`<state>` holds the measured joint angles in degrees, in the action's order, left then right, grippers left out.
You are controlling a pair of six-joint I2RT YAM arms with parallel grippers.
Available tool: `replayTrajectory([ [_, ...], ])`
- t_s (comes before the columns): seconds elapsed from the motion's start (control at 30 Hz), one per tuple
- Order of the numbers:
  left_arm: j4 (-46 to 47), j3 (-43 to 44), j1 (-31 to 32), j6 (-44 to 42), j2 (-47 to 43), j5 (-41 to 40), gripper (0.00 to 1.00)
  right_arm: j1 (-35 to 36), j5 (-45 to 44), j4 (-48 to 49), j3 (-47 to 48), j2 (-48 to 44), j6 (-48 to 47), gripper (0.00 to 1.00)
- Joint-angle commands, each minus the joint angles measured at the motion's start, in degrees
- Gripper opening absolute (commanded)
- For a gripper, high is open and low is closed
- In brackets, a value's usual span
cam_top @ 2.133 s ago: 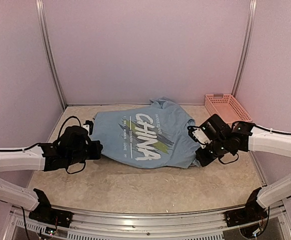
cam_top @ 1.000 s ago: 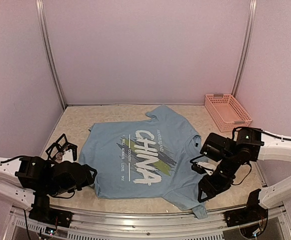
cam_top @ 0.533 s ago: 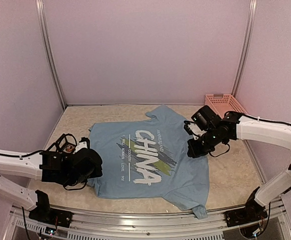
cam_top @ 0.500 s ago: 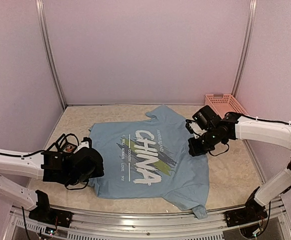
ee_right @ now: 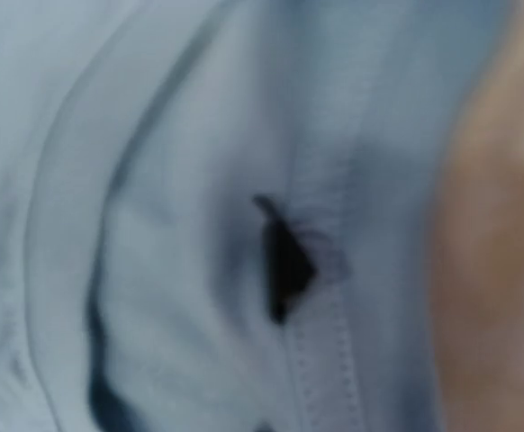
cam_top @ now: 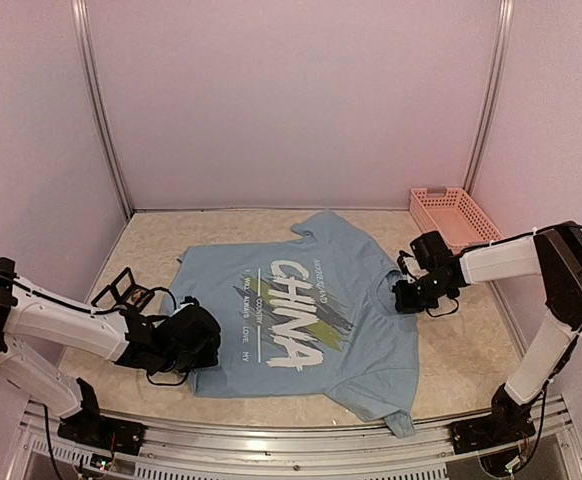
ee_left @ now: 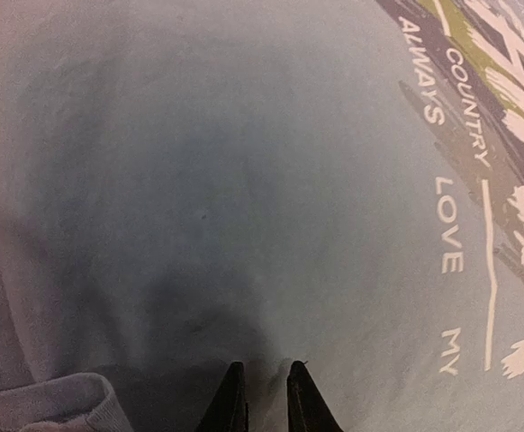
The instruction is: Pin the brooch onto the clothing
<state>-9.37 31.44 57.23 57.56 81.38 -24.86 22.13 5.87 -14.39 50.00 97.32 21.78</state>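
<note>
The clothing (cam_top: 301,345), a light blue T-shirt with white "CHINA" lettering, lies spread flat on the table. My left gripper (cam_top: 209,347) is down on its lower left part. In the left wrist view its two dark fingers (ee_left: 230,405) stand nearly together, with a crease of the fabric (ee_left: 244,180) between them. My right gripper (cam_top: 401,297) is at the shirt's neckline. The right wrist view is blurred: cloth (ee_right: 154,225) drapes over the shut fingertip (ee_right: 284,261) at a stitched hem. The brooch is out of view.
A pink slotted basket (cam_top: 456,215) stands at the back right near the wall. A black open case (cam_top: 121,288) lies left of the shirt. Purple walls with metal posts close in the beige table (cam_top: 471,350) on three sides.
The shirt was dragged toward the near edge and laid flat. Since then the left gripper has slid right onto the shirt, the right has settled on the neckline, and both have closed.
</note>
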Motion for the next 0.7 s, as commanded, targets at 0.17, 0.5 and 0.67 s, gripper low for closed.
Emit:
replayTrajectory([
  [0.17,-16.4,-6.1,6.8,17.2,-10.7,-5.6,0.20,-8.0,-2.3,-2.1,-3.4,2.6,-4.0,0.00],
  [0.5,-26.3,-9.7,15.9,31.8,-21.5,-3.4,0.20,-11.1,-5.0,-9.7,3.8,0.5,-9.1,0.00],
  [0.67,-27.0,-0.5,15.8,23.1,-18.7,-11.4,0.21,-5.0,-7.7,-15.7,10.8,-3.8,-8.6,0.00],
])
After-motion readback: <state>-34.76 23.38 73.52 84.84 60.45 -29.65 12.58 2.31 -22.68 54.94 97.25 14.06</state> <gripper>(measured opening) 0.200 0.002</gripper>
